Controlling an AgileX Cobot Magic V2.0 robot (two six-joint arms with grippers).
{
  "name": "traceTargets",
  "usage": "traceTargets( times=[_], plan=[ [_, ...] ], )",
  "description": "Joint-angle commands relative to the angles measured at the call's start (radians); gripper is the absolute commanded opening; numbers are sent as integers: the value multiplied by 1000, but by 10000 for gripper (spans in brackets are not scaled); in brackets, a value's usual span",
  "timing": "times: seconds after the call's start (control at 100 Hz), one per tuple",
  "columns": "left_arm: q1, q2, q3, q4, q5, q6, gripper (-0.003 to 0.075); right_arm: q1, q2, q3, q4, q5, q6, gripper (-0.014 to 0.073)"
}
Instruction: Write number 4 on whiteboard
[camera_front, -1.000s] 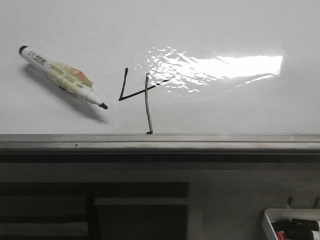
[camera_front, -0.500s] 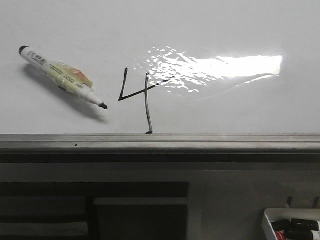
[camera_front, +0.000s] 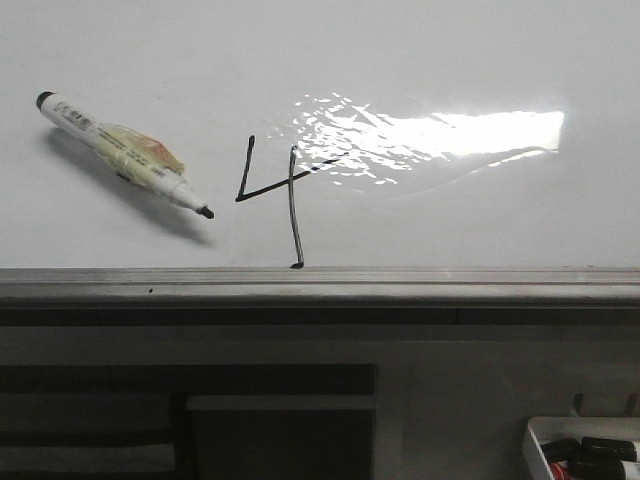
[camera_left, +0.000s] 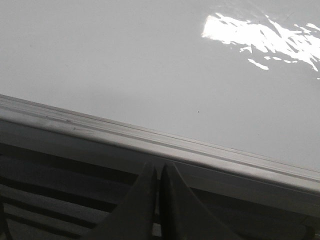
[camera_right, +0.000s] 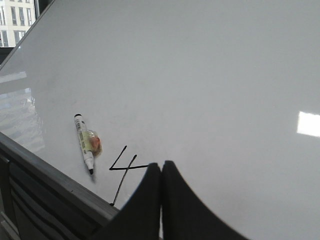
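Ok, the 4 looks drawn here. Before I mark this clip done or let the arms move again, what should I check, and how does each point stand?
1. The number 4 complete, slanted stroke, crossbar and long vertical: ok.
2. Figure wholly on the whiteboard: ok, though the vertical ends right at the grey edge strip.
3. Marker released, lying on the board left of the figure, not touching it: ok.
4. Marker capped: not ok, its black tip is bare.
5. Left gripper shut and holding nothing, at the edge strip: ok.
6. Right gripper shut and holding nothing, above the board: ok.
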Motion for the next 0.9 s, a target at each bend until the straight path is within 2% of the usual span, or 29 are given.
traceTargets(
  times=[0.0,0.05,0.1,0.57,0.78,0.86,0.88,0.89],
  plan=[
    [0,-28,19,3,-46,0,-20,-10,9,-26,-200,-75,196,-61],
    [0,-28,19,3,-46,0,-20,-27,9,-26,-290,-73,293,-61],
    [0,-28,19,3,-46,0,-20,-59,9,-26,-295,-73,327,-61],
    [0,-28,19,3,-46,0,-20,-586,4,4,-281,-80,328,-61],
    [0,-28,19,3,-46,0,-20,-713,-138,179,-281,-66,328,-61],
    [0,-28,17,3,-48,0,-20,-723,-157,257,-281,-97,328,-61],
    [0,-28,17,3,-48,0,-20,-723,-157,262,-281,-78,328,-61],
    [0,-28,17,1,-48,0,-20,-723,-157,259,-281,-24,328,-61]
  ],
)
